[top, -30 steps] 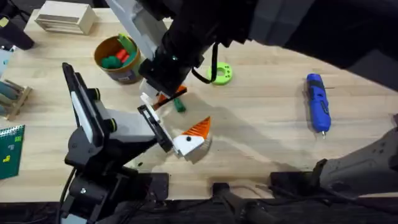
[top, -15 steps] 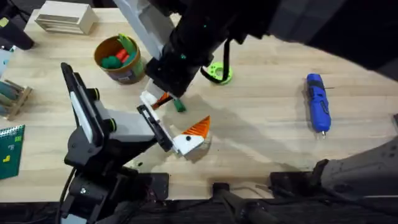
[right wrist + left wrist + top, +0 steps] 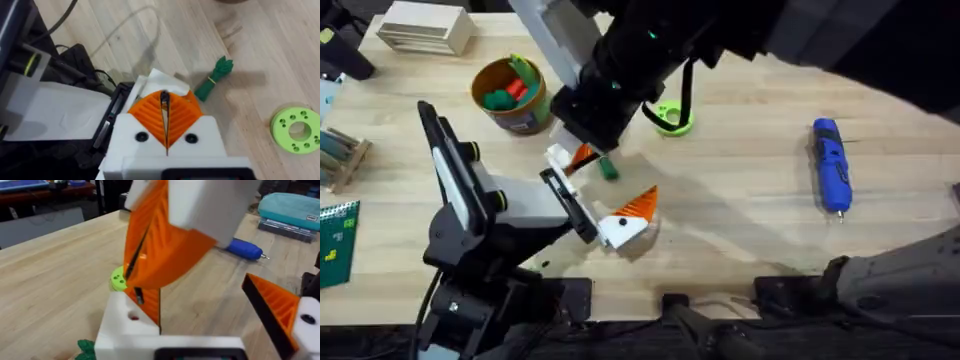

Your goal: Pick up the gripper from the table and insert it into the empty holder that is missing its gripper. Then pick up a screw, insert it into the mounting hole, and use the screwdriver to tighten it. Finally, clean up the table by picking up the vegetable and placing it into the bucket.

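My left gripper (image 3: 600, 195) stands open at the table's middle. One of its fingers is the white holder (image 3: 558, 160), whose mounting hole shows in the left wrist view (image 3: 134, 316). The other finger carries an orange ridged pad (image 3: 640, 205). My right gripper (image 3: 585, 150) reaches across from the right and hangs just above the holder, shut on a small dark screw (image 3: 164, 99) (image 3: 138, 297). The dark-green vegetable (image 3: 608, 170) (image 3: 212, 80) lies on the table (image 3: 740, 210) right beside the holder. The orange bucket (image 3: 525, 122) stands at the back left. The blue screwdriver (image 3: 830, 165) lies at the right.
A bright green ring disc (image 3: 672, 118) lies behind the right gripper. The bucket holds a rounded green toy and a red toy. A wooden block (image 3: 420, 28) sits at the back left, with a small wooden rack (image 3: 340, 155) and a green card (image 3: 335, 240) on the left edge.
My right arm has shifted slightly above the holder, partly covering the green disc, with the screw still between its pads. The left arm has not moved.
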Robot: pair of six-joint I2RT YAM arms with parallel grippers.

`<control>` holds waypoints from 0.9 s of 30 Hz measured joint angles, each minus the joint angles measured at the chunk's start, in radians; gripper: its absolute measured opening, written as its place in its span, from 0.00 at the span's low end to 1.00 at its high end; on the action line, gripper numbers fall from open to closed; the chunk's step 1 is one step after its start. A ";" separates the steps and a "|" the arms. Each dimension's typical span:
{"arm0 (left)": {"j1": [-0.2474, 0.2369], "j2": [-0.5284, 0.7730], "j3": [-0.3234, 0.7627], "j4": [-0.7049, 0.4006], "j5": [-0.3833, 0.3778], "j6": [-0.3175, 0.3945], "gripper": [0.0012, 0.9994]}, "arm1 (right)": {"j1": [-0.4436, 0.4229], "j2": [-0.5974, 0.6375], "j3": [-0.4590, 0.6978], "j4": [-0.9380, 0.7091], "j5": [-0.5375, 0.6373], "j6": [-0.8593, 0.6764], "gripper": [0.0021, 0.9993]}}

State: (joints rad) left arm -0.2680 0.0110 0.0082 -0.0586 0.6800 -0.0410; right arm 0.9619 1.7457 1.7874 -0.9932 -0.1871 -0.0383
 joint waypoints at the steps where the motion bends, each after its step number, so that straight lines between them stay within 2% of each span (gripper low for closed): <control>1: 0.000 0.000 0.000 0.000 0.000 0.000 0.99 | 0.000 0.000 0.000 0.004 0.000 0.000 0.00; 6: 0.000 0.000 0.000 0.000 0.000 0.000 0.99 | 0.000 0.000 0.000 0.023 0.000 0.005 0.00; 15: 0.000 0.000 0.000 0.000 -0.002 0.000 0.99 | -0.003 0.000 -0.003 0.029 0.068 0.081 0.00; 23: 0.000 0.000 0.000 0.000 -0.003 0.000 0.99 | -0.057 -0.009 -0.019 -0.010 0.058 0.139 0.00; 27: 0.000 0.000 0.000 0.000 -0.003 0.000 0.99 | -0.053 -0.054 -0.055 0.011 0.051 0.147 0.00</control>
State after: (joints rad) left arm -0.2680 0.0113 0.0082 -0.0586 0.6766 -0.0406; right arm 0.9088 1.6921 1.7327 -0.9825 -0.1358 0.1089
